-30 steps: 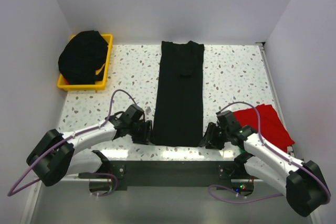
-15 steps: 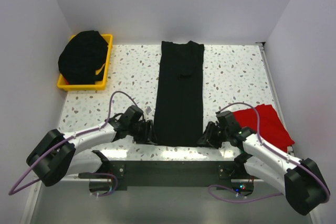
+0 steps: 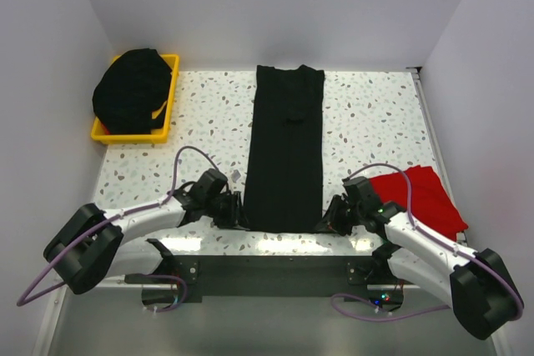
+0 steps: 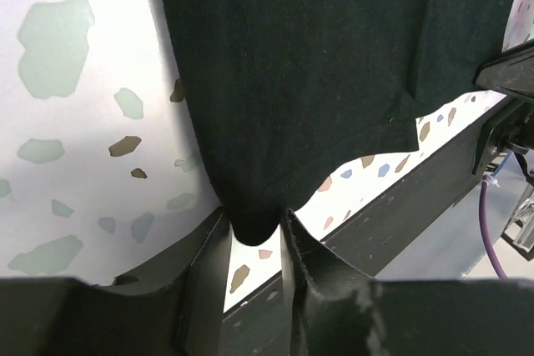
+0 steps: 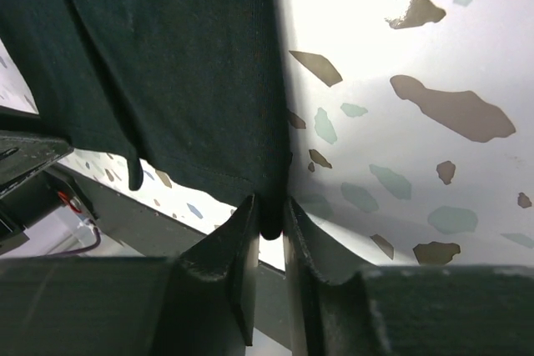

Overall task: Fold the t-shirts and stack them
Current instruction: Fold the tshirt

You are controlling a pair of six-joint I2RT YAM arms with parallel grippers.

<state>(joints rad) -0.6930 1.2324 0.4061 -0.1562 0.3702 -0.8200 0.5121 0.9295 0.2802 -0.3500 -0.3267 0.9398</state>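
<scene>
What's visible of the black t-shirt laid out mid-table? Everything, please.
The black t-shirt is plain, soft, dark knit cloth, folded into a long narrow strip with no sleeves showing. It lies flat down the middle of the table, running from the far edge to the near edge. Layered edges show at the near hem. Its two near corners are bunched between the fingers of the left gripper and the right gripper. Nothing else touches it.

The long shirt [image 3: 286,147] lies down the middle of the table [image 3: 367,114]. Left of its far end is a bin [image 3: 171,97] with a heap of shirts [image 3: 132,93] in it. Right of its near end lies another shirt [image 3: 425,198]. At its near corners are the left gripper [image 3: 236,210] and right gripper [image 3: 327,221], one on each side.
</scene>
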